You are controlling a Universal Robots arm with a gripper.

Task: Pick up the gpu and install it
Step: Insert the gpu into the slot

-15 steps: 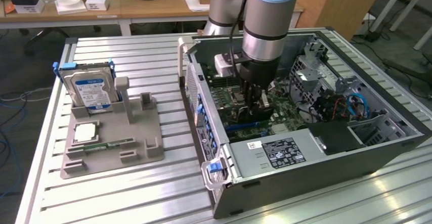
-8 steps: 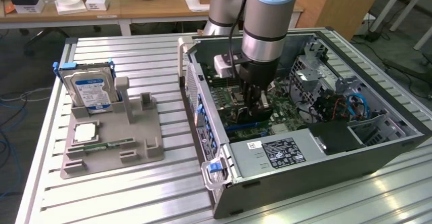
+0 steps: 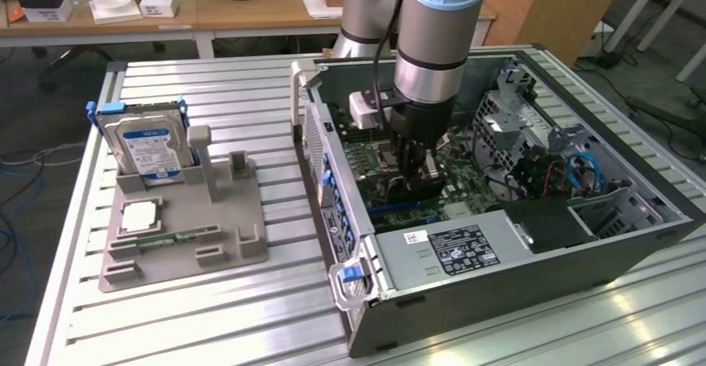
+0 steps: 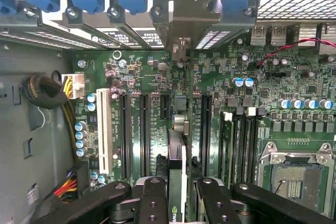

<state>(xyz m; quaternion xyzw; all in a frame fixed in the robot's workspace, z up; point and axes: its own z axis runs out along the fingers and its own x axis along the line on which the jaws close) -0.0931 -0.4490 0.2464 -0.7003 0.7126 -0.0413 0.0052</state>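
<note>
One tool [image 4: 179,184] gripping gpu [image 4: 177,148] inside computer case [image 3: 497,287] | we see ribbed metal tabletop [image 3: 221,316] | wooden desk [image 3: 259,15] behind

claw [image 4: 181,186] | clamped on gpu [image 4: 177,161] | edge-on above green motherboard [image 4: 220,77]

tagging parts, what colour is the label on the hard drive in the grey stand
Blue and white; the hard drive shows best in the exterior view.

Setting: robotics lab or test workshop. Evidence: 1 robot arm [image 3: 441,19] over a slatted aluminium counter [image 3: 221,316]; opened PC case [image 3: 497,292] with bare motherboard [image 4: 157,77]; grey parts fixture [image 3: 188,234]; cluttered wooden desks [image 3: 221,15] behind; loose cables [image 3: 16,168] on the floor.
</note>
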